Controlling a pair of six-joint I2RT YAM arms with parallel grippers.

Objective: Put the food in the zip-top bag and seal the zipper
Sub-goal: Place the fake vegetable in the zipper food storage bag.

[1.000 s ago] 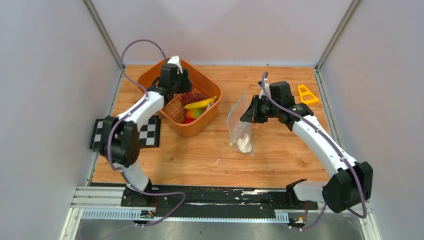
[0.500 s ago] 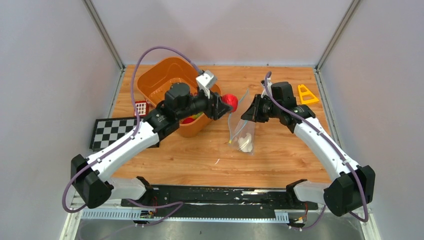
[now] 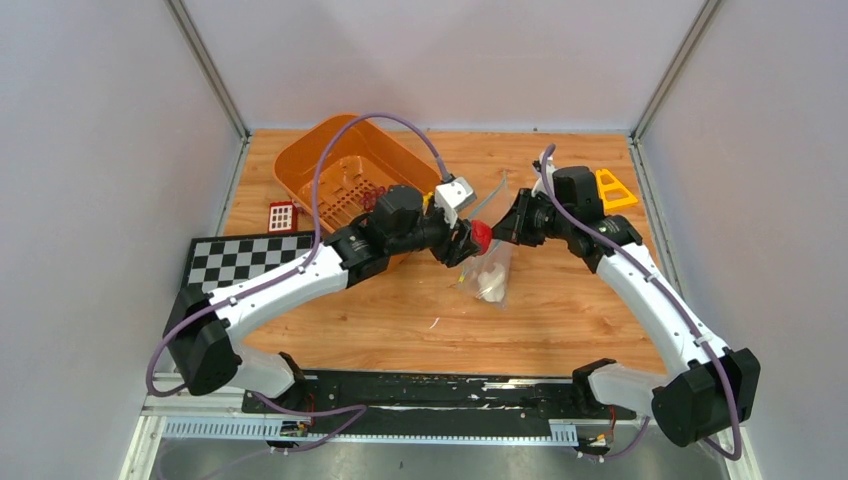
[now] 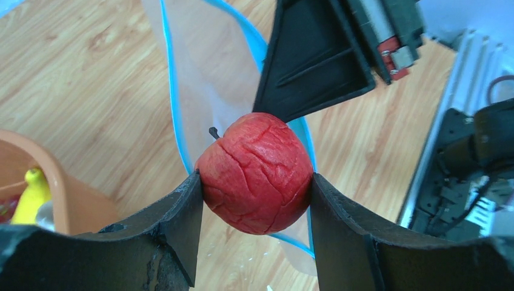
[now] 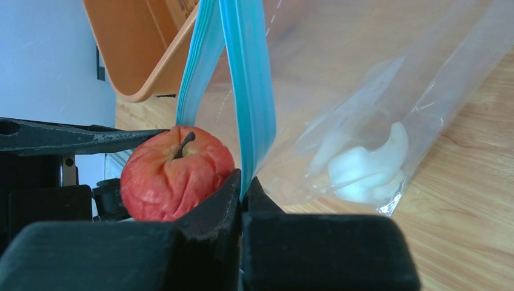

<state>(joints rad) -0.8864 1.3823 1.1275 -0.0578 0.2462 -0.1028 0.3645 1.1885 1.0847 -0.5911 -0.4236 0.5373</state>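
Now left jaws pinch red apple (image 4: 254, 173) mid-frame: likely light, slippery. Right jaws squeeze floppy bag (image 5: 363, 91) by teal strip (image 5: 251, 91).

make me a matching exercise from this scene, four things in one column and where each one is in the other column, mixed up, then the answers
Things:
1. red apple
2. white garlic piece
3. zipper
4. red grid block

Places:
a. inside the zip-top bag
b. pinched in the right gripper
c. on the table beside the orange basket
d. held in the left gripper

Pairs: 1-d, 2-a, 3-b, 4-c
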